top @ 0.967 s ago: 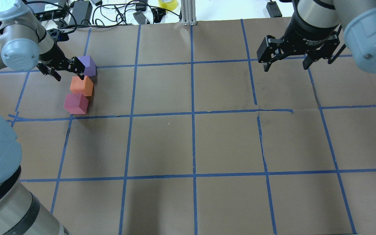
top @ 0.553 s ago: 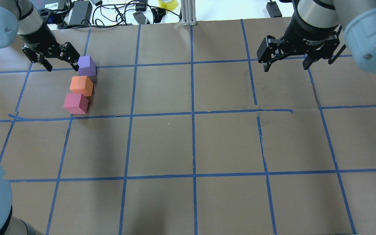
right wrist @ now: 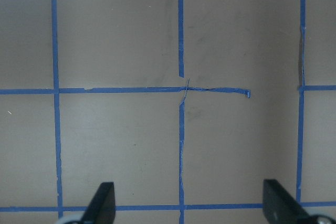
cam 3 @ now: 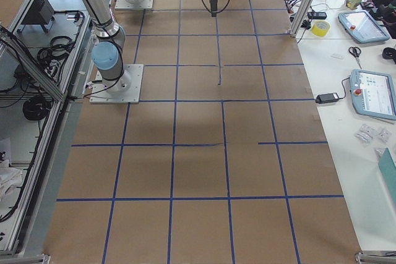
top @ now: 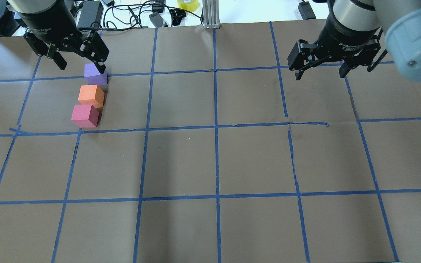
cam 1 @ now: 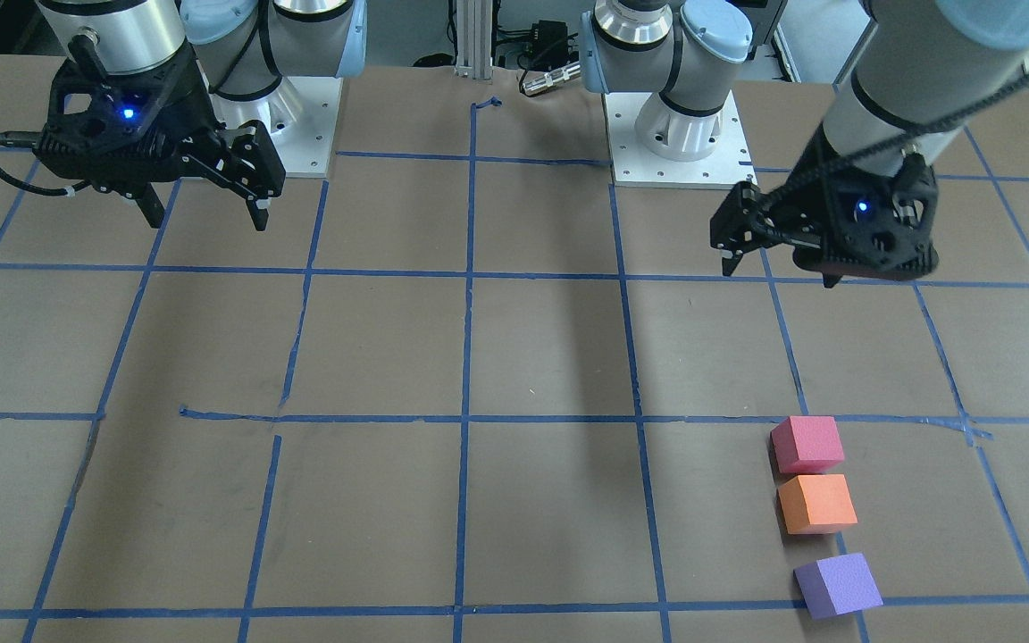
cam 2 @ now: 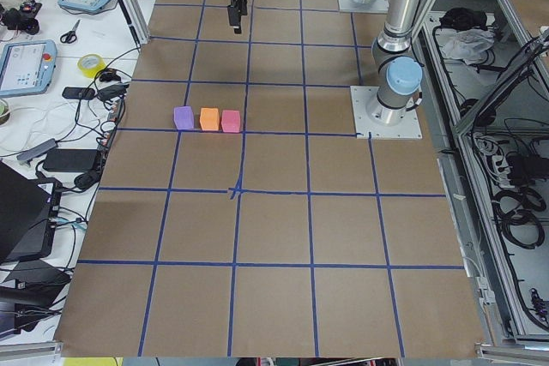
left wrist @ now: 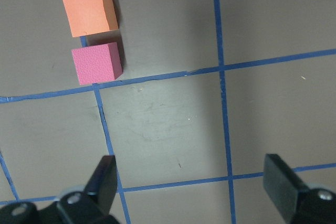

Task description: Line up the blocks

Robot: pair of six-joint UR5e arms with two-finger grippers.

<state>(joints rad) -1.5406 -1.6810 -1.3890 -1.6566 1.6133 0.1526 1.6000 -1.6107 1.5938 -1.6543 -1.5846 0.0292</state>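
Note:
Three foam blocks stand in a short row at the far left of the table: purple block (top: 95,75), orange block (top: 91,95), pinkish-red block (top: 84,115). The row also shows in the front view as pinkish-red (cam 1: 807,444), orange (cam 1: 815,504) and purple (cam 1: 837,585). My left gripper (top: 82,67) is open and empty, raised well above the table. One finger overlaps the purple block only in the overhead view. Its wrist view shows the orange block (left wrist: 89,12) and the pinkish-red block (left wrist: 96,63) far below. My right gripper (top: 320,76) is open and empty over the far right.
Brown paper with a blue tape grid (top: 216,126) covers the table. Cables, power bricks and a yellow tape roll (top: 188,4) lie beyond the far edge, beside an aluminium post (top: 210,14). Both arm bases (cam 1: 675,125) stand at the robot's side.
My left gripper has lifted away from beside the purple block, moved toward the robot's side and turned, still open. The three blocks and the right arm have not moved.

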